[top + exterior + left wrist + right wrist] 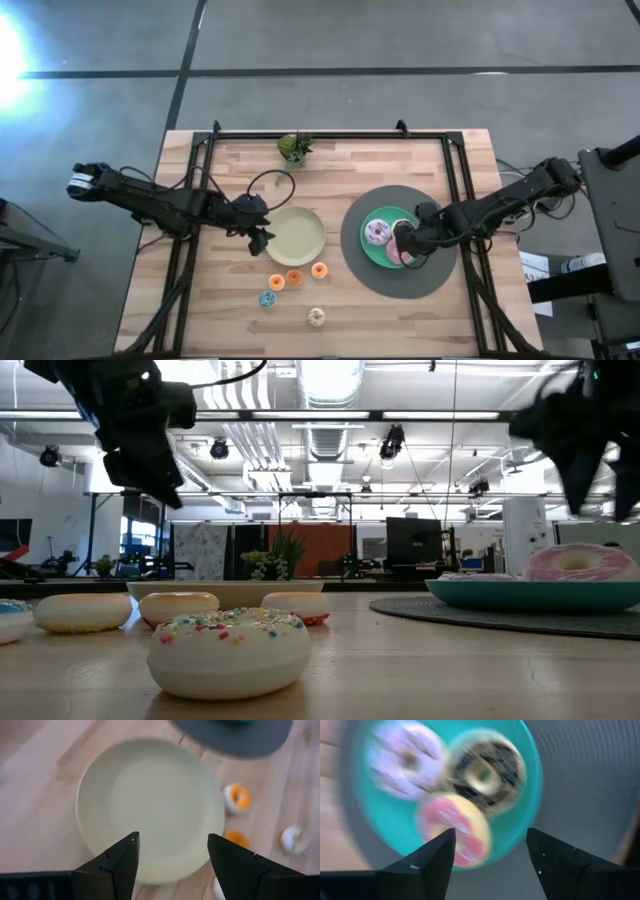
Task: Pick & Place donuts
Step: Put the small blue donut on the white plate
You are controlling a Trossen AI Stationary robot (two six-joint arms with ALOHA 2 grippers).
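Three bigger donuts lie on the teal plate (395, 837): a lavender one (405, 762), a chocolate one (485, 770) and a yellow one with pink icing (455, 827). My right gripper (491, 831) hangs open above them, also seen over the plate in the high view (405, 243). Several mini donuts rest on the table near its front edge: orange ones (295, 277) (319, 269), a blue one (268, 298) and a cream one (316, 317). My left gripper (172, 840) is open and raised over the near-left rim of the beige plate (150, 805).
The teal plate sits on a round dark mat (440, 275) on the table's right half. A small potted plant (294, 147) stands at the far edge. The beige plate (297, 235) lies mid-table with nothing on it. Bare wood (200, 300) stretches along the near-left part of the table.
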